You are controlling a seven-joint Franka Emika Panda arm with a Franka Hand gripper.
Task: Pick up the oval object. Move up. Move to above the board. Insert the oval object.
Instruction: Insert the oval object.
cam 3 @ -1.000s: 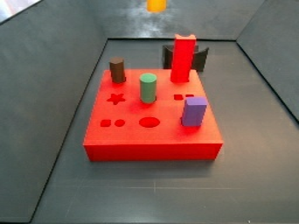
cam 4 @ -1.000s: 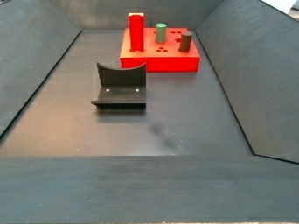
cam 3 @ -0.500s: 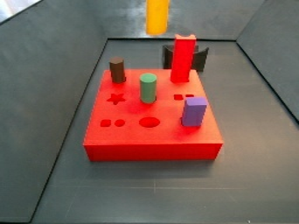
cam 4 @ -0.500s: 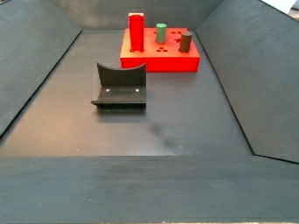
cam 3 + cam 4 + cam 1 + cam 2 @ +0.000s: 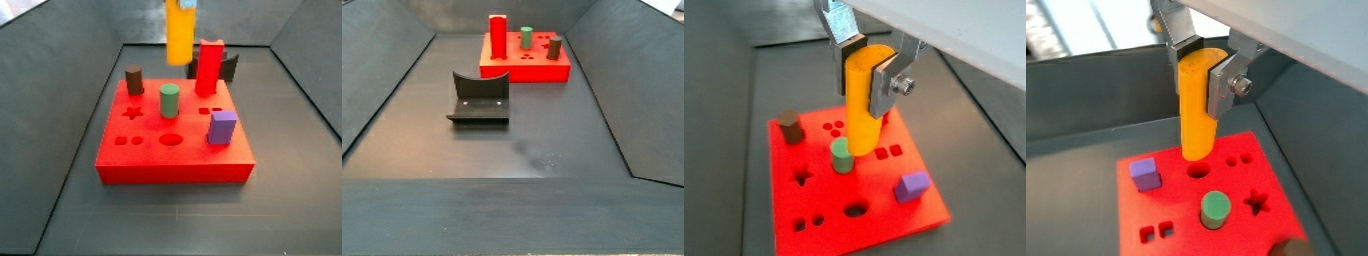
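Your gripper [image 5: 866, 78] hangs above the board [image 5: 918, 214], fingers [image 5: 885, 85] clamped on one oval peg [image 5: 862, 100]; four pieces stand on the board.

The gripper [image 5: 867, 68] above the board [image 5: 918, 215] has flat, bright metal fingers [image 5: 844, 23]. Between them the oval object [image 5: 863, 95] looks matt. The board is matt red; the floor [image 5: 543, 140] is dull, scuffed dark grey.
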